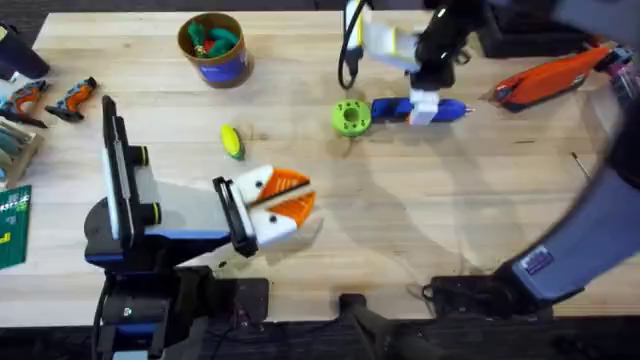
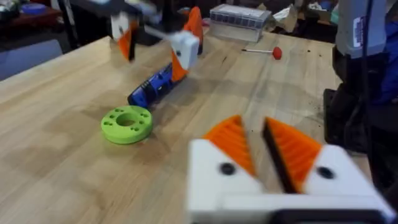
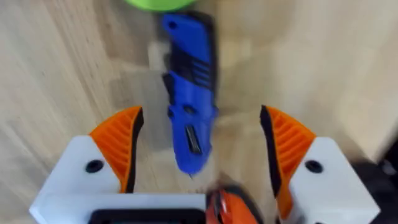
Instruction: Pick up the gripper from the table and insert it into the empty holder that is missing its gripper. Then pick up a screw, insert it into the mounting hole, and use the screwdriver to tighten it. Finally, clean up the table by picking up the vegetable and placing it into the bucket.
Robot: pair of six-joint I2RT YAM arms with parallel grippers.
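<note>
The green disc [image 3: 158,4] beyond the screwdriver [image 3: 188,106] is cut off by the edge. The right pincer [image 1: 425,100] over the screwdriver is motion-blurred. The bucket's [image 1: 213,48] contents are unclear.

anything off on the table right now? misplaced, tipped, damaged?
Nothing looks spilled or damaged. The vegetable lies loose on the table, not in the bucket. The screwdriver lies flat beside the green disc, between the right hand's open fingers. The left hand is empty.

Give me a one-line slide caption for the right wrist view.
Open right gripper straddling the blue screwdriver on the wooden table.
</note>
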